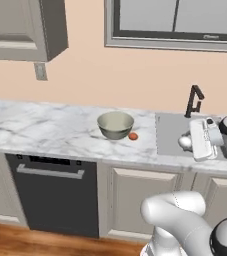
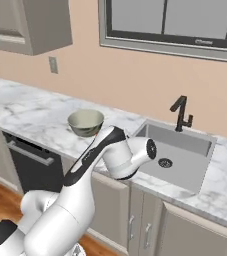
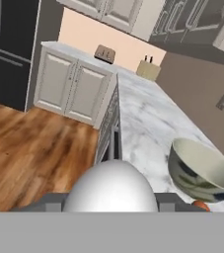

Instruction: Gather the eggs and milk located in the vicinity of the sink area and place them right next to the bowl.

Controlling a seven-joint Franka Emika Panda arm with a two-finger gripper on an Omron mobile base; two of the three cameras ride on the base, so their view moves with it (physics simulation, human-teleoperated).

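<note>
My gripper (image 1: 186, 142) hovers over the sink's (image 1: 171, 131) left part, pointing left toward the bowl, shut on the white egg (image 3: 111, 187). In the hand view the egg sits between the two dark fingertips (image 3: 170, 201). The grey-beige bowl (image 1: 116, 124) stands on the marble counter left of the sink, also seen as the bowl (image 3: 205, 170) and bowl (image 2: 85, 121). The orange-brown egg (image 1: 133, 136) lies on the counter touching or almost touching the bowl's right side, and peeks out as the orange egg (image 3: 200, 204). The black faucet (image 1: 194, 100) rises behind the basin (image 2: 177, 155). The milk carton is out of view.
A dark dishwasher (image 1: 55, 195) sits under the counter below the bowl. A wall outlet (image 1: 40, 71) and an upper cabinet (image 1: 25, 27) are at the left. Far along the counter stand a toaster (image 3: 105, 53) and a knife block (image 3: 148, 69).
</note>
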